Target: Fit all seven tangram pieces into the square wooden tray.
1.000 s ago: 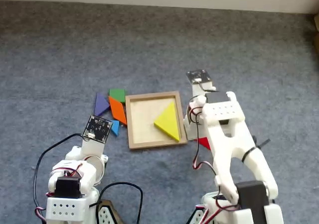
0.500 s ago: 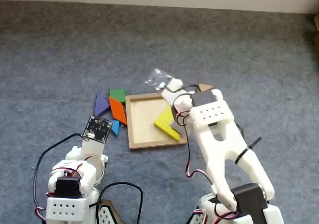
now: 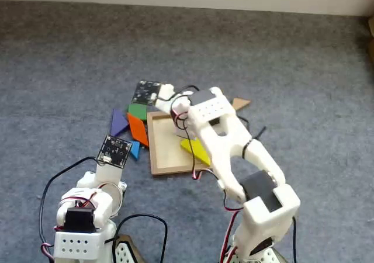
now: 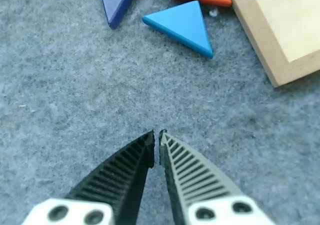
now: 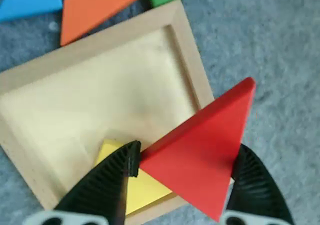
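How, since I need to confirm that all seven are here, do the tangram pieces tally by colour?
Yellow piece: 1
Red piece: 1
Green piece: 1
Orange piece: 1
Blue piece: 1
Purple piece: 1
Tan piece: 1
Total: 7

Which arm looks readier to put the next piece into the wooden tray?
Right, probably: the right gripper holds the red triangle just above the tray. The left gripper is shut and empty over the carpet, short of the blue triangle.
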Controlling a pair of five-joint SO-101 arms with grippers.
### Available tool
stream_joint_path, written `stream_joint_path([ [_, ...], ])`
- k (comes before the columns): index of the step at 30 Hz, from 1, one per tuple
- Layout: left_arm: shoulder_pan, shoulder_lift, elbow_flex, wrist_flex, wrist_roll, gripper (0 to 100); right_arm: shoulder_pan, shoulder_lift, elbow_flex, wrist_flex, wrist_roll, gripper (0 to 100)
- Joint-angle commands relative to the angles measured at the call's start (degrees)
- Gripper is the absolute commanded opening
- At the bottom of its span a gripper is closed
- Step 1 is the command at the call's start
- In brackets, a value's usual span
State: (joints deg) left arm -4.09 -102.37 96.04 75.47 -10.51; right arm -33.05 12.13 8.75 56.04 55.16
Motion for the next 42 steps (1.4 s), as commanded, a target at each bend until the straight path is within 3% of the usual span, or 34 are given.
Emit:
stream_joint_path([
  [1,0.31,-1.45,1.10,0.26,0.44,5,-2.77,-0.40,-4.97,-0.75,3.25,18.7],
  [7,0.31,-1.45,1.10,0.26,0.44,5,-5.14,-0.22,-4.88,-0.66,4.48,19.5],
  [13,0.31,-1.45,1.10,0.26,0.44,5,-4.88,-0.13,-5.14,3.65,4.40,36.7],
  [17,0.31,-1.45,1.10,0.26,0.44,5,-4.09,-0.57,-5.32,8.75,4.40,37.5],
  [20,0.31,-1.45,1.10,0.26,0.44,5,-3.82,-1.45,-8.22,13.32,4.40,32.0],
  [26,0.31,-1.45,1.10,0.26,0.44,5,-2.95,-6.46,-10.77,23.34,3.52,0.8],
  [32,0.31,-1.45,1.10,0.26,0.44,5,-0.84,-7.16,-7.43,24.57,-12.75,1.8],
  [42,0.31,-1.45,1.10,0.26,0.44,5,4.09,2.15,3.12,4.70,-18.55,1.8],
])
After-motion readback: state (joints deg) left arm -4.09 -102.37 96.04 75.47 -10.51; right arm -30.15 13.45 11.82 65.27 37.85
